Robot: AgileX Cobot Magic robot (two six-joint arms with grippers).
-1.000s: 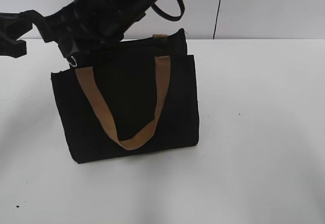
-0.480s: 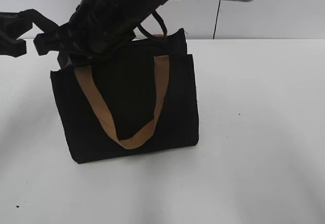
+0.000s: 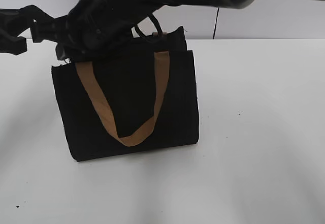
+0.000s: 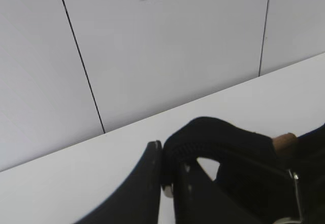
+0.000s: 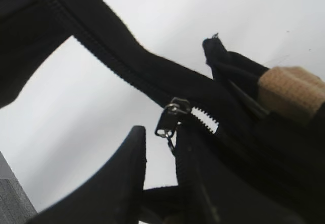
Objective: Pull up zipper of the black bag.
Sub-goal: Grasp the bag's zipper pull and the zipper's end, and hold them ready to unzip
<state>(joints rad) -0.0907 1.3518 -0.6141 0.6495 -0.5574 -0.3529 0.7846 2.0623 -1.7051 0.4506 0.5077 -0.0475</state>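
The black bag (image 3: 127, 107) stands upright on the white table, a tan strap handle (image 3: 157, 82) hanging down its front. My right arm reaches across from the upper right and covers the bag's top left corner, hiding the zipper there. In the right wrist view the zipper (image 5: 101, 51) runs diagonally, and its silvery pull tab (image 5: 170, 118) hangs at the tips of my right gripper (image 5: 160, 142), close to the right finger. The jaws stand apart. My left gripper (image 4: 163, 158) is shut on a black fabric loop (image 4: 218, 135) at the bag's end.
The white table (image 3: 254, 132) extends to the right and front of the bag. A white panelled wall (image 4: 152, 41) stands behind the table. A second tan strap end (image 5: 292, 92) sits at the bag's top rear, and a black cable loop hangs from my right arm.
My right arm has lowered and shifted left over the bag's top left corner, now hiding the silvery ring seen there a second ago. The bag has barely moved.
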